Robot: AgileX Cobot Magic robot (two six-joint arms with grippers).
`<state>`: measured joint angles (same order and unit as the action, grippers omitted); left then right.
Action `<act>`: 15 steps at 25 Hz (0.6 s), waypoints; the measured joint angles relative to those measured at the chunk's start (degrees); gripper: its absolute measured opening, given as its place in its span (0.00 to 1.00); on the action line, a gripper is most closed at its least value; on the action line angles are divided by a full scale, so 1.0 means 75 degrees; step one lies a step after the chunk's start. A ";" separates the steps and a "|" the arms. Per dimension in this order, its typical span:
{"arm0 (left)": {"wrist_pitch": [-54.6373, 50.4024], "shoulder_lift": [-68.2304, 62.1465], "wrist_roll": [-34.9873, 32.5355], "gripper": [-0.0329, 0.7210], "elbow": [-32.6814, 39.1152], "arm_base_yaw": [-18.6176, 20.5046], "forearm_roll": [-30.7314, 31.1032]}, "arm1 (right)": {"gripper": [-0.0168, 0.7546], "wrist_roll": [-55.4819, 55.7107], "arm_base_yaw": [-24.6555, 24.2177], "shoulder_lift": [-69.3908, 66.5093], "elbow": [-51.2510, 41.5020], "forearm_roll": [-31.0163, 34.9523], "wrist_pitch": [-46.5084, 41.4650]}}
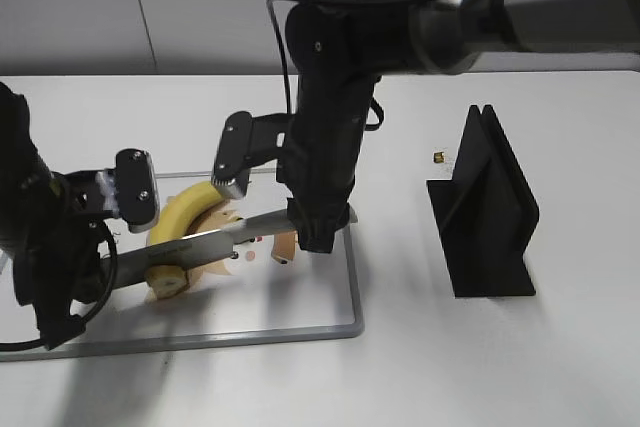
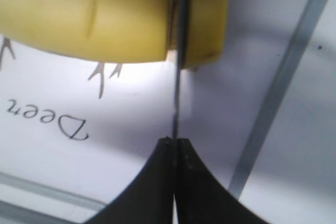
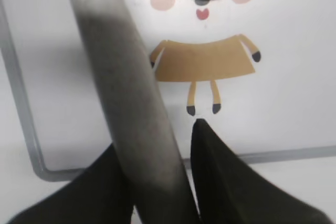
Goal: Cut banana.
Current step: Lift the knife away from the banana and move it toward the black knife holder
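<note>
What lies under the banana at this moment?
The banana rests on a white cutting board printed with a deer drawing and the word "Deer". A knife cuts into it near one end. The board directly beneath is covered.

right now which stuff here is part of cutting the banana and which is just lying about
In the job:
- banana
- knife, blade across the banana
- cutting board under both
- right end effector, on the knife handle
- left end effector, shut on the blade's tip

Lying about:
- black stand
- small brownish bit beside it
</note>
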<state>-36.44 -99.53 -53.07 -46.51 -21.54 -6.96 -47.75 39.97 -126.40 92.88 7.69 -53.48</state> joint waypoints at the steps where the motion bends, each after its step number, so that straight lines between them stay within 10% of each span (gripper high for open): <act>1: -0.0105 0.0217 0.0009 0.03 0.0000 0.0000 0.0000 | 0.33 0.0000 0.0006 0.0121 0.0018 0.0009 -0.0052; 15: -0.0353 0.2325 0.0016 0.03 0.0000 -0.0007 0.0224 | 0.33 -0.0007 0.0006 0.1370 0.0107 -0.0077 -0.0228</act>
<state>-39.09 -82.09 -52.95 -46.51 -21.59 -5.28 -47.80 40.02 -116.13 93.69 7.11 -55.19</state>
